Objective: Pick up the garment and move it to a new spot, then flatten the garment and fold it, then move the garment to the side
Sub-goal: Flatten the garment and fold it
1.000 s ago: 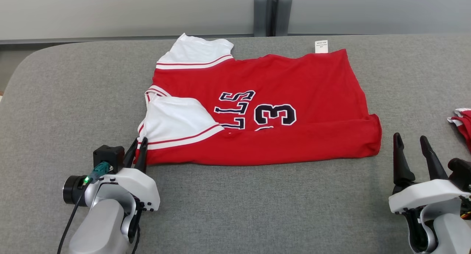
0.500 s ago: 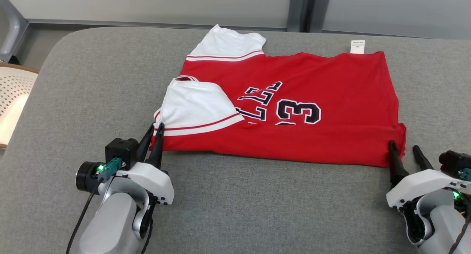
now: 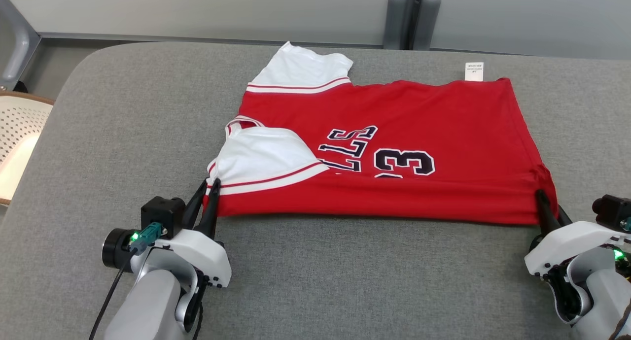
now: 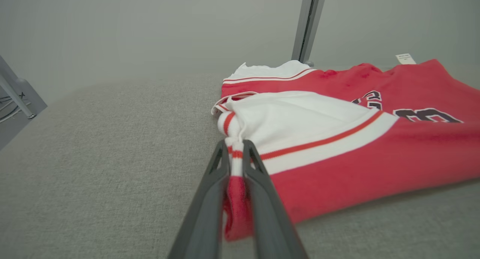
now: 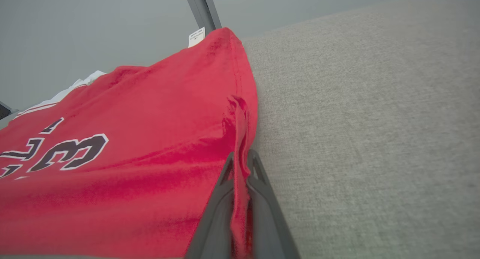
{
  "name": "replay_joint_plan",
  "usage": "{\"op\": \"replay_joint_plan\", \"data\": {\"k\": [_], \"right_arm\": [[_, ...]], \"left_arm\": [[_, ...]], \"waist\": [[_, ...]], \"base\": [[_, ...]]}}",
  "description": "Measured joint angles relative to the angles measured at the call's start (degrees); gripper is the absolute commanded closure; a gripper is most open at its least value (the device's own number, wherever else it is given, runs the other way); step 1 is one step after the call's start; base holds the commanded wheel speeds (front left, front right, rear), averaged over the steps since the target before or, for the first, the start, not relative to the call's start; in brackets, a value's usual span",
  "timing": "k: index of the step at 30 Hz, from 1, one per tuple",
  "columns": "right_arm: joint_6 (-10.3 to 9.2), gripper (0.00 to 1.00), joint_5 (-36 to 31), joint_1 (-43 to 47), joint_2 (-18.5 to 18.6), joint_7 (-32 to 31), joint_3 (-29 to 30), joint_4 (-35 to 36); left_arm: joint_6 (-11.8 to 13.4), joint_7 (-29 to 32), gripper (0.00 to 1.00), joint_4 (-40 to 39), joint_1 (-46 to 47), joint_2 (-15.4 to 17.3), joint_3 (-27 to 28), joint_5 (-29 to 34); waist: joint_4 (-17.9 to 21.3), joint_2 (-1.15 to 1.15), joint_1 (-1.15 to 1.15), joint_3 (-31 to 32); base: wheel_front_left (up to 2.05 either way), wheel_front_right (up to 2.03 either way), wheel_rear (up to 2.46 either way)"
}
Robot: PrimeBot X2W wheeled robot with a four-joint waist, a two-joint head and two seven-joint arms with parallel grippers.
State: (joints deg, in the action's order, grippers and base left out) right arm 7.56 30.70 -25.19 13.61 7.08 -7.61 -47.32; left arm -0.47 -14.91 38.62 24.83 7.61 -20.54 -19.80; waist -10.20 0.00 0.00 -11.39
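The garment point(image 3: 419, 118), a red jersey with white sleeves and black lettering, lies folded lengthwise on the grey table point(image 3: 123, 123). Its near fold edge runs between my two grippers and sits slightly raised. My left gripper point(image 3: 209, 186) is shut on the near left corner, beside the white sleeve; in the left wrist view the striped trim of the garment point(image 4: 337, 161) is pinched in the left gripper point(image 4: 235, 144). My right gripper point(image 3: 546, 198) is shut on the near right corner; the right wrist view shows a red fold of the garment point(image 5: 131, 157) clamped in the right gripper point(image 5: 240, 155).
A small white tag point(image 3: 473, 71) sticks out at the garment's far right edge. A grey post point(image 3: 411, 15) stands behind the table. At the far left are a pale perforated chair seat point(image 3: 17, 138) and the table's rounded corner.
My right gripper has moved in from the right and closed on the garment's near right corner. The head camera has turned left. The left gripper keeps its hold.
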Motion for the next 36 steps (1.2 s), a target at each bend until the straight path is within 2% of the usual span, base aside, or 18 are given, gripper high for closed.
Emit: {"op": "replay_joint_plan", "data": {"k": [4, 10, 13, 21, 22, 23, 24, 27, 31, 33, 36], "right_arm": [[0.01, 1.00, 1.51, 1.47, 2.55, -1.18, -2.42, 2.21], [0.02, 1.00, 5.22, 6.26, 6.25, -7.55, -5.70, 7.40], [0.02, 1.00, 7.22, 9.00, 7.38, -10.90, -6.27, 10.63], [0.00, 1.00, 8.62, 15.78, 8.50, -16.00, -5.93, 19.06], [-0.01, 0.77, 8.67, 16.21, 8.27, -16.15, -5.61, 20.23], [-0.01, 0.00, 8.65, 16.56, 7.99, -16.06, -5.04, 21.11], [-0.01, 0.00, 8.50, 16.80, 7.71, -15.96, -4.39, 21.81], [-0.05, 0.00, 6.62, 17.09, 7.40, -15.00, -3.54, 24.13], [-0.08, 0.00, 3.16, 16.97, 6.17, -9.44, -1.55, 27.76], [-0.08, 0.00, 2.03, 16.76, 4.72, -5.50, -1.27, 29.85], [-0.08, 0.00, -2.16, 15.67, 4.64, 0.40, -2.40, 31.15]], "left_arm": [[-1.48, 1.23, 1.00, 0.97, -1.49, -0.13, -0.21, -1.54], [-2.25, 5.15, 1.00, 0.22, -6.08, 0.74, -0.24, -3.70], [-3.47, 7.77, 1.00, -1.19, -9.84, 1.07, 1.01, -7.15], [-4.60, 12.74, 1.00, -7.54, -16.00, 3.05, 0.13, -9.67], [-4.70, 13.43, 1.00, -8.27, -16.23, 3.12, -0.03, -9.87], [-4.66, 13.92, 0.86, -8.83, -16.35, 3.20, -0.26, -9.90], [-4.41, 13.96, 0.00, -9.43, -16.38, 3.25, -0.45, -9.85], [-3.75, 14.07, 0.00, -10.98, -16.36, 2.89, -0.43, -9.87], [-2.14, 6.70, 0.00, -13.15, -15.49, 1.37, 1.93, -10.15], [-2.72, 1.42, 0.00, -14.85, -14.13, -0.03, 3.56, -10.55], [-3.54, 0.14, 0.00, -15.73, -12.44, -0.99, 4.65, -9.20]], "waist": [[0.80, 0.00, 0.00, 1.52], [2.54, 0.00, 0.00, 4.09], [3.77, 0.00, 0.00, 4.84], [4.91, 0.00, 0.00, 6.21], [4.93, 0.00, 0.00, 6.18], [4.94, 0.00, 0.00, 6.16], [4.93, 0.00, 0.00, 6.15], [4.73, 0.00, 0.00, 6.18], [4.46, 0.00, 0.00, 6.19], [4.65, 0.00, 0.00, 5.93], [4.97, 0.00, 0.00, 4.96]], "base": [[0.00, 0.00, 0.00], [0.00, 0.00, 0.00], [0.00, 0.00, 0.00], [0.00, 0.00, 0.00], [0.00, 0.00, 0.00], [0.00, 0.00, 0.00], [0.00, 0.00, 0.00], [0.00, 0.00, 0.00], [0.00, 0.00, 0.00], [0.00, 0.00, 0.00], [0.00, 0.00, 0.00]]}}
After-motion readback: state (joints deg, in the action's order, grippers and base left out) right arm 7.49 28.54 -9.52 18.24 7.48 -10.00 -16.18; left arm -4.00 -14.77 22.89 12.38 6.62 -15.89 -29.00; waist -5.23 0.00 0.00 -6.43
